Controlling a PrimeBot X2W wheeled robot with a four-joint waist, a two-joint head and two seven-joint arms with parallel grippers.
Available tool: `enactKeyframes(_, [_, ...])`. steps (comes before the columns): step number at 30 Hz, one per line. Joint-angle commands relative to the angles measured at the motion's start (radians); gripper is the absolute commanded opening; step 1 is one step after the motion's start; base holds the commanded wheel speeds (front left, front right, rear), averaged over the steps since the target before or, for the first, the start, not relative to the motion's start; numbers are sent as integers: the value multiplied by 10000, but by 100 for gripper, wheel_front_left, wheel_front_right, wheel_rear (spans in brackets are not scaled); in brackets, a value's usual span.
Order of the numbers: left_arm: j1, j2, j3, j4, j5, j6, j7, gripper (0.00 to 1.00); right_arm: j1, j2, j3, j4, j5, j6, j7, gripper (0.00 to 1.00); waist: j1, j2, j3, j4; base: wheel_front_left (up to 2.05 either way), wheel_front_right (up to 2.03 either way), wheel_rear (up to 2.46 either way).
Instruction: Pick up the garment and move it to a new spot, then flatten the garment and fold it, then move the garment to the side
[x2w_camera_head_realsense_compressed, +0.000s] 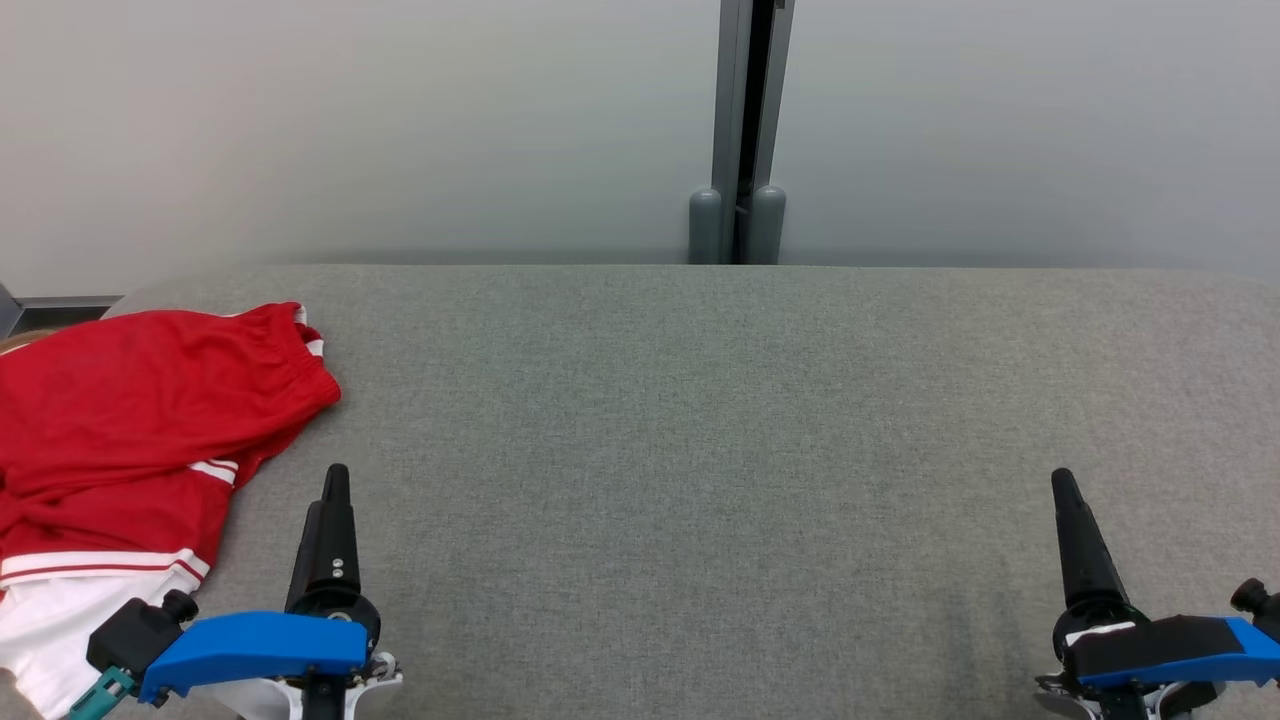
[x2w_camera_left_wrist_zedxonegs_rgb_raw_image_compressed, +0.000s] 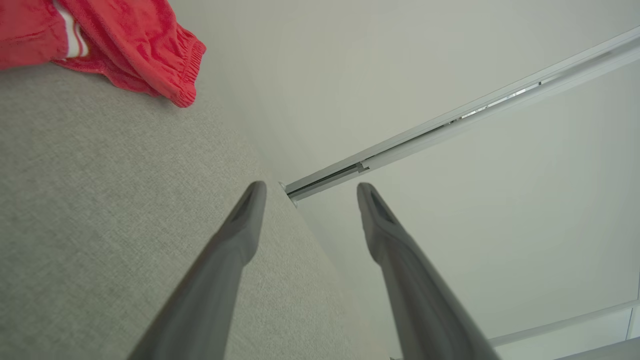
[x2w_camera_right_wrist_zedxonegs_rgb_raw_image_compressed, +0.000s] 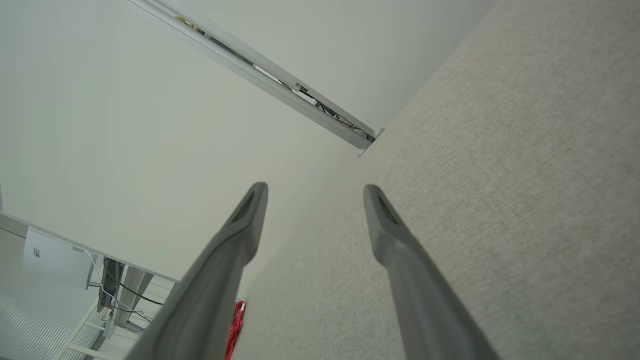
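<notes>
Head view: the garment (x2w_camera_head_realsense_compressed: 130, 420) lies bunched along the left edge of the desk (x2w_camera_head_realsense_compressed: 700, 420). It reaches from close to the far left corner down toward the near side. It is red with white stripes, and there is white cloth at its near end. Part of it runs out of the picture on the left, so I cannot tell its full extent or whether any of it hangs over the edge.

Tool state:
- Left gripper (x2w_camera_head_realsense_compressed: 336, 478) is released. In the left wrist view its fingers (x2w_camera_left_wrist_zedxonegs_rgb_raw_image_compressed: 250, 215) stand parted with nothing between them. It sits over bare desk just beside the garment's right hem, not touching it.
- Right gripper (x2w_camera_head_realsense_compressed: 1062, 480) is also released. In the right wrist view its fingers (x2w_camera_right_wrist_zedxonegs_rgb_raw_image_compressed: 385, 220) are parted and empty. It sits near the right edge, well apart from the garment.

Step in hand, as I judge it: the first one — pick up and relocate. The garment is not yet grasped, and nothing is flattened or folded.

Next move, as I judge it: the left arm is the nearer one, so I would swing it left over the cloth and lower it onto a raised fold. The gathered waistband at the far end looks the firmest hold. I would then clench on it, lift, and carry the garment toward the middle of the desk — there both arms can reach it for flattening. A shallow bite may take only one layer and let the rest trail.
</notes>
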Motion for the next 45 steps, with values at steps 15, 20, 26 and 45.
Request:
enactKeyframes(15, [-106, 92, -585, -232, 3664, 241, -585, 100, 84, -99, 347, -45, -2939, 16, -593, 100, 0, -1, 2, -28, 0, 0, 0])
enactKeyframes(20, [-5, 96, -667, -110, 4499, 280, -735, 100, 66, -105, 376, 51, -3938, 18, -737, 100, 0, -1, -12, -30, 0, 0, 0])
enactKeyframes(26, [77, 97, -779, 160, 5164, 302, -904, 100, 112, -113, 358, 129, -4760, 20, -911, 100, 0, -1, -39, -20, 0, 0, 0])
enactKeyframes(45, [10, 102, -1037, 689, 6880, 372, -1376, 100, 130, -131, 384, 345, -6902, 24, -1382, 100, 0, -1, -57, 3, 0, 0, 0])
